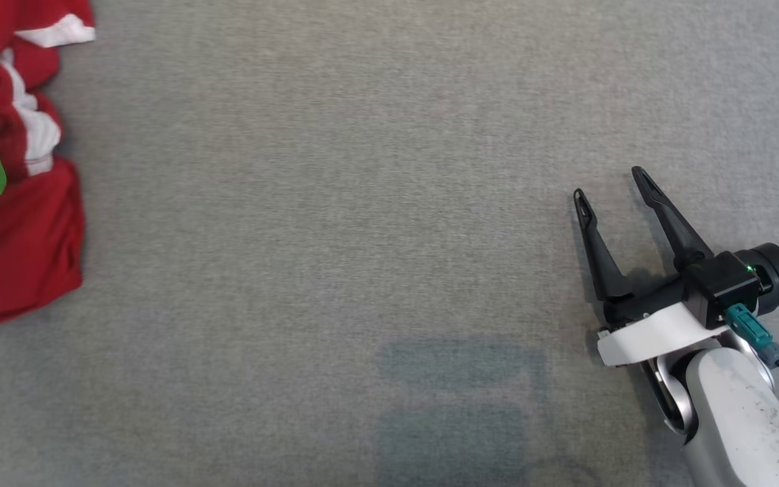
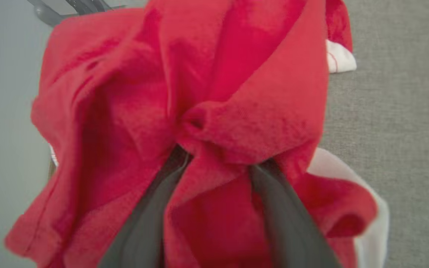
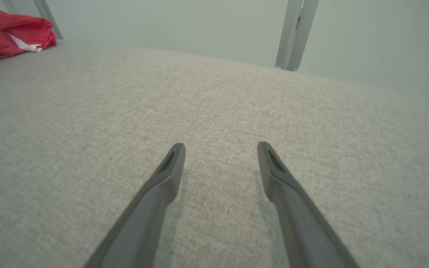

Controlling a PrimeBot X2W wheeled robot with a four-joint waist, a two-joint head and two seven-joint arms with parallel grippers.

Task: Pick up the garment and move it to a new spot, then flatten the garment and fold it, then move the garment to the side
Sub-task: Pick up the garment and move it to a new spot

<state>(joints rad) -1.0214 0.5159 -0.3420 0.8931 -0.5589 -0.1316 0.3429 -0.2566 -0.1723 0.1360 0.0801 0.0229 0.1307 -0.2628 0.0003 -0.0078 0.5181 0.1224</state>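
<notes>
While red cloth bunches at nine o'clock, both end effectors stand spread

Where the grey table (image 1: 362, 203) meets the head view's edge, from nine to eleven o'clock, the red garment (image 1: 24, 257) with white trim lies crumpled. Its bunched folds cover the tips of the left end effector (image 2: 222, 160), whose fingers stand apart with cloth between them; whether it grips, I cannot tell. At four o'clock the right end effector (image 1: 610, 184) is spread wide over the table, well apart from the garment.
</notes>
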